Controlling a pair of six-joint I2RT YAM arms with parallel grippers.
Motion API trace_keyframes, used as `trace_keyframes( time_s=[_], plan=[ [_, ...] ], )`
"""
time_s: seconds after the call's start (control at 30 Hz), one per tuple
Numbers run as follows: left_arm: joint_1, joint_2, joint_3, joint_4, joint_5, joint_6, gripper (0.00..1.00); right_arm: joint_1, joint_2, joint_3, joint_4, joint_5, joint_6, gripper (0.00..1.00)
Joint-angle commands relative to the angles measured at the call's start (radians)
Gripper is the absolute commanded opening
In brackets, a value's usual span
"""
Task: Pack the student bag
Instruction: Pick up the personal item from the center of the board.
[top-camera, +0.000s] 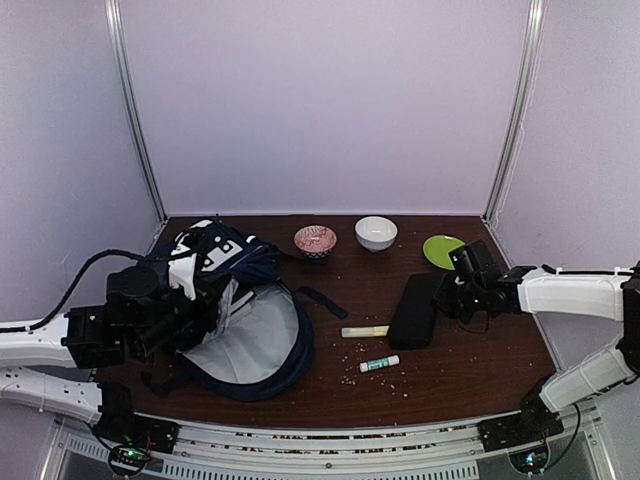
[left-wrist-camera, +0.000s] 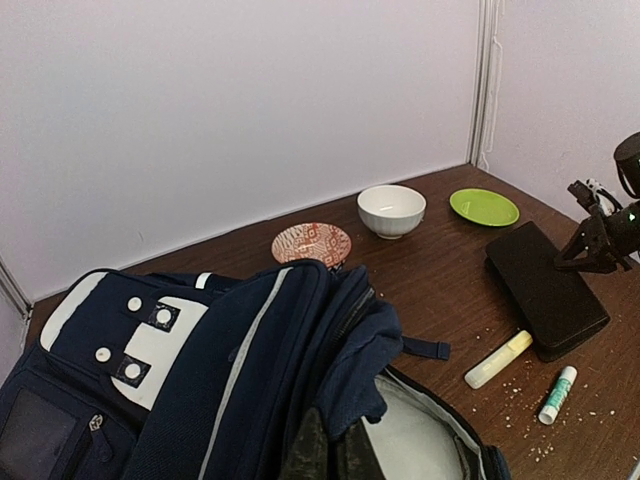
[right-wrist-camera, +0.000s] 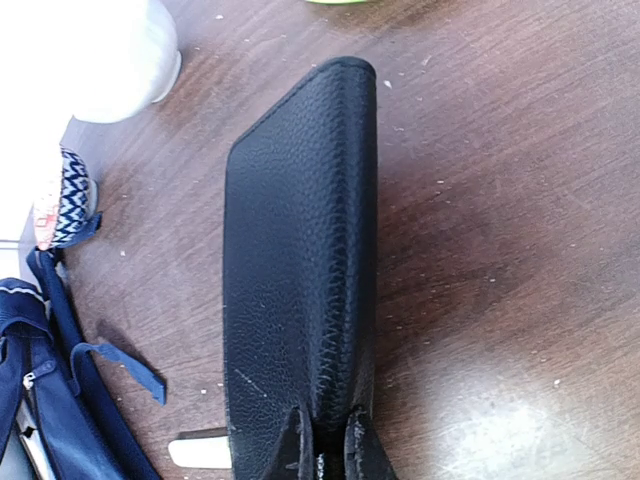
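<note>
The navy student bag (top-camera: 245, 330) lies at the left of the table with its main compartment gaping and the pale lining showing. My left gripper (left-wrist-camera: 335, 452) is shut on the bag's upper opening flap (left-wrist-camera: 400, 350) and holds it lifted. A flat black case (top-camera: 415, 310) lies right of centre. My right gripper (right-wrist-camera: 328, 455) is shut on the case's near edge along its seam (right-wrist-camera: 345, 330), with a finger on each face. A yellow highlighter (top-camera: 365, 331) and a green-capped glue stick (top-camera: 379, 364) lie on the table between bag and case.
Along the back stand a red patterned bowl (top-camera: 315, 240), a white bowl (top-camera: 376, 233) and a green plate (top-camera: 442, 250). Pale crumbs (top-camera: 355, 350) are scattered around the pens. A loose bag strap (top-camera: 322, 300) reaches toward the table's middle. White walls close in the table.
</note>
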Motion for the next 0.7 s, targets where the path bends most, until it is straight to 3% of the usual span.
trace_keyframes(
  time_s=[0.0,0.43,0.67],
  plan=[
    [0.005,0.010,0.031,0.034,-0.018,-0.010,0.00,0.002,0.004,-0.029,-0.115,0.004,-0.046,0.00],
    [0.006,0.030,0.061,0.037,-0.024,0.006,0.00,0.034,-0.227,0.035,-0.270,0.019,-0.076,0.00],
    [0.006,0.085,0.123,0.055,-0.021,0.051,0.00,0.166,-0.334,0.120,-0.290,-0.038,-0.057,0.00]
  ],
)
